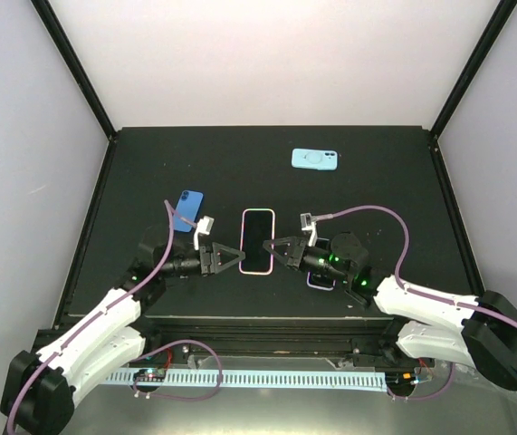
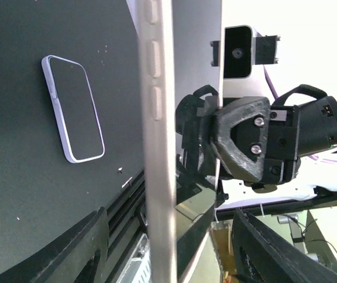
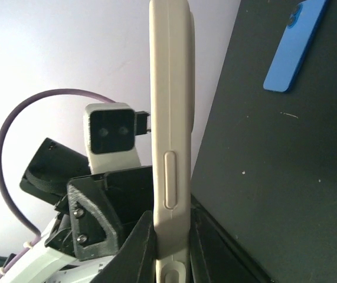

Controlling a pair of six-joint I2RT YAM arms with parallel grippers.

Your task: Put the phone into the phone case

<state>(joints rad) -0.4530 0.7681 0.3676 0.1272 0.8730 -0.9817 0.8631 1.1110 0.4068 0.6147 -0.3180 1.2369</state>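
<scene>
1. The pale pink phone case point(image 3: 171, 118) sits between the two hands, near the middle of the black surface point(image 1: 394, 195) and somewhat toward its near edge. A black-screened phone point(image 1: 258, 237) shows inside its rim, facing up.
2. The right hand point(image 1: 276, 249) pinches the case's right long edge. Its two fingers are drawn narrow, one on each face of the case.
3. The left hand point(image 1: 233, 257) faces the case's left long edge with its fingers spread wide. The edge and its side buttons stand in the gap, and neither finger visibly presses on the case.
4. Whether the case rests on the surface or is lifted off it cannot be told.
5. A flat blue phone-shaped item point(image 1: 188, 210) lies back up just beyond the left hand, left of the case.
6. A lavender-rimmed phone point(image 2: 74, 109) lies screen up near the near edge, to the right of the case and partly under the right arm.
7. A light blue phone case point(image 1: 316, 159) with a white ring on its back lies well apart, toward the far edge and right of the middle.
8. Nothing lies between either hand and the pink case.
9. Any writing on these things is too small to read.
</scene>
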